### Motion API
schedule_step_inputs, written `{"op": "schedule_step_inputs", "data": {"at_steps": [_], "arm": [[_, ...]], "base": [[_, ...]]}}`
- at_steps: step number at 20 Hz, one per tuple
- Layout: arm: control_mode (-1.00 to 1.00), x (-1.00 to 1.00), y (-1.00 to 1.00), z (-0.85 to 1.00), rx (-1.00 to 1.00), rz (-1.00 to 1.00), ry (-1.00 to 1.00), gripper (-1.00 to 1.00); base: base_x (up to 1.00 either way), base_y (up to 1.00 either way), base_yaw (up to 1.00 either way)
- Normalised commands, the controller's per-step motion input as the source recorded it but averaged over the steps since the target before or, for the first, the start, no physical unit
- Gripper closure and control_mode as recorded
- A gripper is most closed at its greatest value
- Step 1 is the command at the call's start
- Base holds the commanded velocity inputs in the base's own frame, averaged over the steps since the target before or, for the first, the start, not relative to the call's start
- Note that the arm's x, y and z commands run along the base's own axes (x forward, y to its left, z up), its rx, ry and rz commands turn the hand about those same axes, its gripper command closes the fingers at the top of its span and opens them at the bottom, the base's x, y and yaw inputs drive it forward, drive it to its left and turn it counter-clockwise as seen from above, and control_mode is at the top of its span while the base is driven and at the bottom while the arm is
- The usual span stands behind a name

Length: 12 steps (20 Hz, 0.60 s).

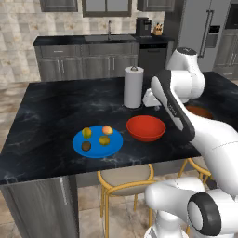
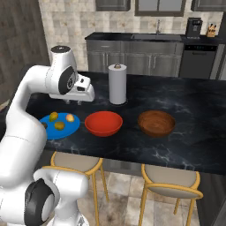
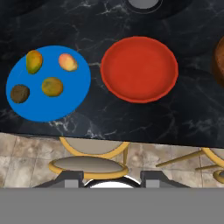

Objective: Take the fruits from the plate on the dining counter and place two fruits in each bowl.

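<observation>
The hand (image 2: 84, 98) hangs high over the black marbled tabletop (image 1: 56, 107), above the stretch between the blue plate (image 3: 65, 94) and the red bowl (image 3: 139, 69), touching nothing. Its fingers are spread; they carry nothing that can be seen.

Below it, the plate lies near the tabletop's near edge, left of the red bowl and just apart from it. All four fruits rest on the plate: the yellow-green fruit (image 3: 34, 61) at far left, the peach-orange fruit (image 3: 67, 62) at far right, the olive-yellow fruit (image 3: 52, 86) nearer, and the dark brown fruit (image 3: 19, 93) at near left.

The red bowl is empty. The dark brown bowl (image 2: 156, 123) sits to its right, also empty. A paper towel roll (image 2: 117, 83) stands upright beyond the red bowl. Stools (image 2: 170, 180) stand below the near edge.
</observation>
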Motion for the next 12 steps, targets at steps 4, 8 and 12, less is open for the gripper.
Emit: {"op": "schedule_step_inputs", "data": {"at_steps": [4,8,12], "arm": [[-1.00,-0.11,0.02,0.00,0.00,0.01,0.00,-1.00],[-1.00,-0.01,0.54,-0.01,0.00,0.07,0.00,-1.00],[-1.00,0.00,0.92,-0.13,0.00,0.05,0.09,-1.00]], "base": [[0.00,0.00,0.00],[0.00,0.00,0.00],[0.00,0.00,0.00]]}}
